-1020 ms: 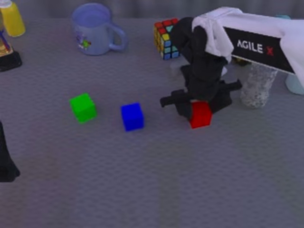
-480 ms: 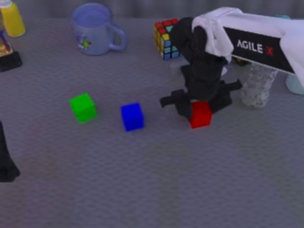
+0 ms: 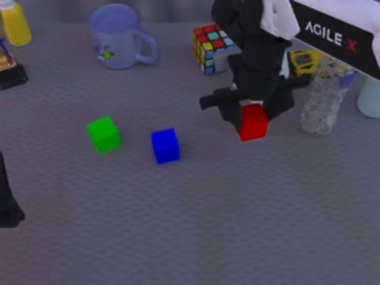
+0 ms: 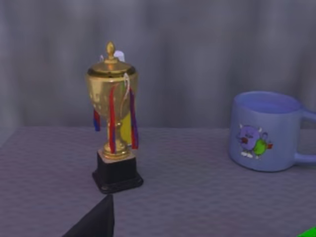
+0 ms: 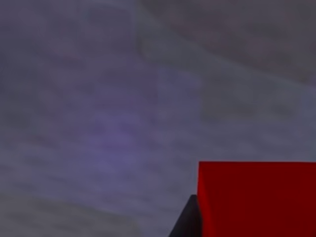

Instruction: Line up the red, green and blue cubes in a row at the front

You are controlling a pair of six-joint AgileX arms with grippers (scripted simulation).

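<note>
Bright red cube, bright green cube, deep blue cube, each one plain colour. The surface is grey-purple with a fine woven texture. A puzzle cube shows red, yellow, blue tiles on a black grid. The mug is pale lilac with a cartoon print; the trophy is gold with red-blue ribbons.

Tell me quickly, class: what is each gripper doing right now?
Right gripper: shut on the red cube, right of the blue cube.
Left gripper: parked at the table's left edge; state cannot be told.

The right gripper hangs over the table's right-centre, fingers clamped; the left arm sits parked at the left edge.
</note>
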